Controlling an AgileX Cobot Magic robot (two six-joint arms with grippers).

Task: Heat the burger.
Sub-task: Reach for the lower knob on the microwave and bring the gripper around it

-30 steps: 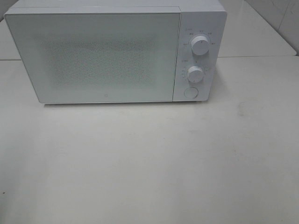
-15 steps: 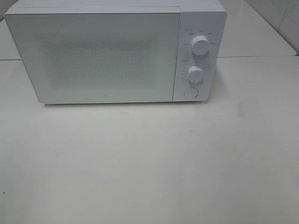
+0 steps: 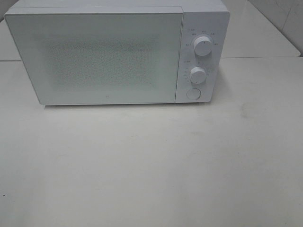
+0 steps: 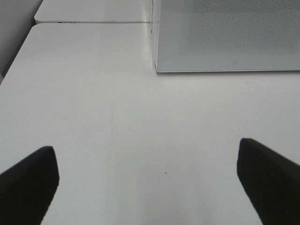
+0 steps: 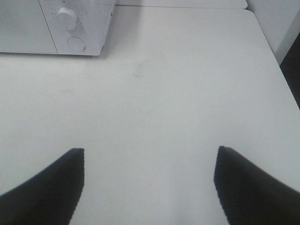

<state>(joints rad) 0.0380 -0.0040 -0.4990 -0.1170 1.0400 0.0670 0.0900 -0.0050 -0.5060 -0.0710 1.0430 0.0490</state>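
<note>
A white microwave (image 3: pixel 109 56) stands at the far side of a pale table (image 3: pixel 151 165), a little left of the middle. Its door (image 3: pixel 99 59) is shut flat against the body. The door's dotted window is too cloudy to see through, so I cannot tell where the burger is: it shows in none of the 3 views, and nothing rests on the table in front of the oven. On the microwave's right side is a narrow control panel with 2 round knobs one above the other, the upper knob (image 3: pixel 203 45) and the lower knob (image 3: pixel 198 74). A round button (image 3: pixel 192 93) sits just below them. Behind the microwave, a seam marks where a second tabletop (image 3: pixel 255 33) butts against this one. The left gripper (image 4: pixel 146 157) hangs over the bare table on the near left, facing the door's lower left corner. Its 2 dark fingers (image 4: pixel 28 183) are spread wide with nothing between them. The right gripper (image 5: pixel 149 152) hangs over the near right of the table, looking toward the knob end of the oven. Its fingers (image 5: pixel 47 187) are likewise spread apart and hold nothing.
</note>
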